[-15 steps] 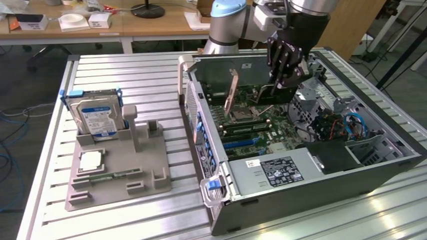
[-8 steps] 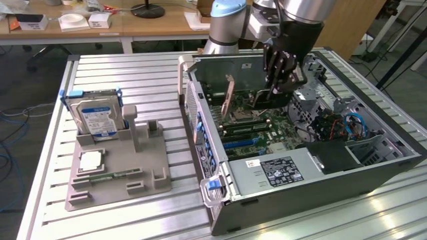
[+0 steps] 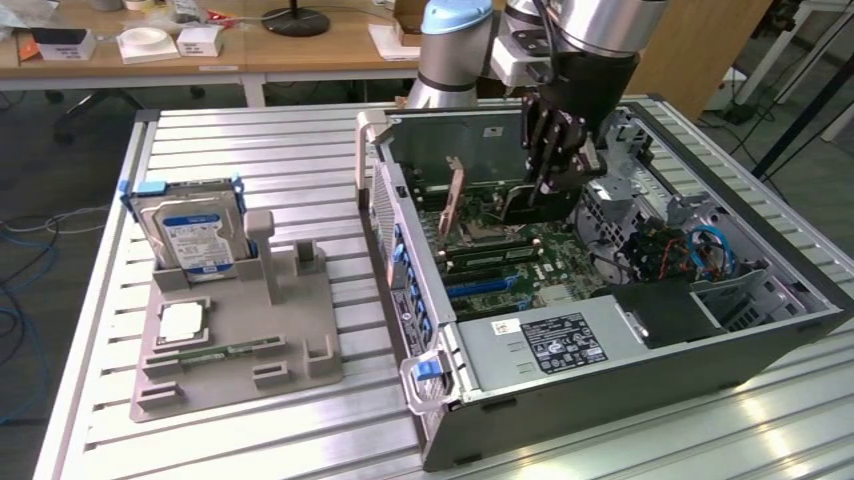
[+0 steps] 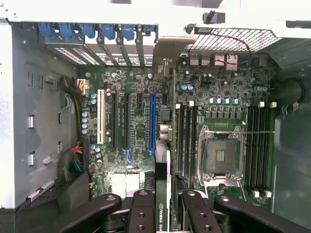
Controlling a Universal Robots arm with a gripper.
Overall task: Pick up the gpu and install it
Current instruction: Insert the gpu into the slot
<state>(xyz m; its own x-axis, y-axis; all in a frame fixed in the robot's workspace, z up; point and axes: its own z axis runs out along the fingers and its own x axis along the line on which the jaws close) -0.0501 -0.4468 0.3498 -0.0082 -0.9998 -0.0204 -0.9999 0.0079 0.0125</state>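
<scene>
Black gripper (image 4: 165,196) fingers (image 4: 141,209) close narrowly on the gpu (image 4: 163,170), holding the card edge-on between them, inside the open computer case (image 3: 787,335). From the wrist view the card is a thin vertical sliver. Its long axis runs parallel to the expansion slots on the green motherboard (image 4: 136,141) beneath it. The long blue slot (image 4: 152,121) lies closest to the card's line, just to one side of its edge, with black slots (image 4: 115,121) further off. Whether the card's connector has met any slot cannot be told. White lettering on the card's edge reads as NVIDIA, cut short at the frame.

Beyond the slots sits the bare CPU socket (image 4: 218,155), with rows of memory slots (image 4: 187,141) beside it. In the exterior view the arm reaches down into the far part of the case. The power supply (image 3: 554,345) lies near the camera, and the print on its black-and-white label is too small to read.

Well apart, on the exterior view's left, a hard drive (image 3: 200,235) with a blue-and-white label stands upright in a grey holder (image 3: 247,345). A slim green memory stick (image 3: 227,352) lies in the same holder, which sits on the slatted metal table (image 3: 267,140). No words on the drive's label can be made out.
</scene>
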